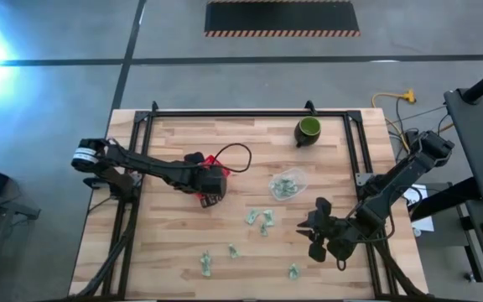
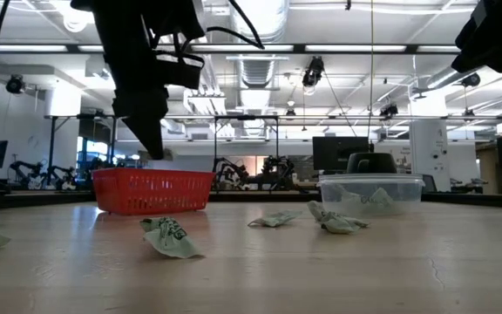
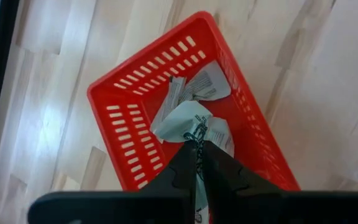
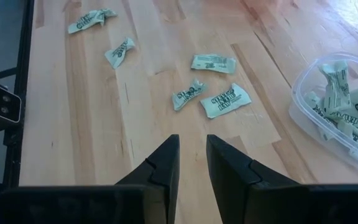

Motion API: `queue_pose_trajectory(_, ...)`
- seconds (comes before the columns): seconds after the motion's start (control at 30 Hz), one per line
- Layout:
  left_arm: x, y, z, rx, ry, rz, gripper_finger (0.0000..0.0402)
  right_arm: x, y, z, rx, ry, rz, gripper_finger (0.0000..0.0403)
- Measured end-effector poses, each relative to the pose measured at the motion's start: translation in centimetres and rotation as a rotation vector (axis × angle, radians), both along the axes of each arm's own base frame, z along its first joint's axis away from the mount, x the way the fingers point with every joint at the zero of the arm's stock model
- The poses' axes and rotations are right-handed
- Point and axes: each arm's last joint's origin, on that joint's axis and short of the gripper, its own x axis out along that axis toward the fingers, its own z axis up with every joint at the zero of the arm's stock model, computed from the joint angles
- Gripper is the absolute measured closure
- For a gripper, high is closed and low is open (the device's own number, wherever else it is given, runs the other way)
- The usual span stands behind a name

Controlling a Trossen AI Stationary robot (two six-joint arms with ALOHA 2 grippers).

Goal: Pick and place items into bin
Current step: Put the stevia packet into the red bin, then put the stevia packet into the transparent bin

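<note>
My left gripper (image 3: pixel 197 149) hangs over the red basket (image 3: pixel 123 112), pinched on one crinkly packet (image 3: pixel 188 121); my right gripper (image 4: pixel 191 162) hovers slightly parted and empty. Other packets (image 4: pixel 225 101) lie scattered on the table (image 4: pixel 135 124), some in a clear tub (image 4: pixel 303 93). They look feather-light, soft, slippery; I'd pinch mid-wrapper
</note>
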Motion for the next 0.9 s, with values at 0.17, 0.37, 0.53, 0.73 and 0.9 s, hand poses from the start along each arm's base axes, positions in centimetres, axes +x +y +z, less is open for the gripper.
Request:
queue_pose_trajectory(0.17,-0.1,0.0,-0.1,0.014,0.004,0.002,0.0388,0.0,0.0,0.0,-0.002,0.0,0.002,0.033)
queue_pose_trajectory(0.37,-0.1,0.1,-0.1,0.026,0.002,0.004,0.0336,0.0,-0.1,0.0,-0.004,0.001,0.0,0.033)
queue_pose_trajectory(0.53,-0.1,0.1,0.0,0.025,0.012,0.004,0.0301,0.0,-0.1,0.0,-0.006,0.001,0.003,0.033)
queue_pose_trajectory(0.73,-0.3,-0.2,1.0,-0.068,0.039,0.018,0.0288,0.0,0.0,0.0,-0.012,0.002,0.009,0.033)
queue_pose_trajectory(0.9,-0.9,-1.2,2.8,-0.178,-0.019,0.039,0.0288,0.3,0.1,0.2,-0.044,-0.019,0.062,0.033)
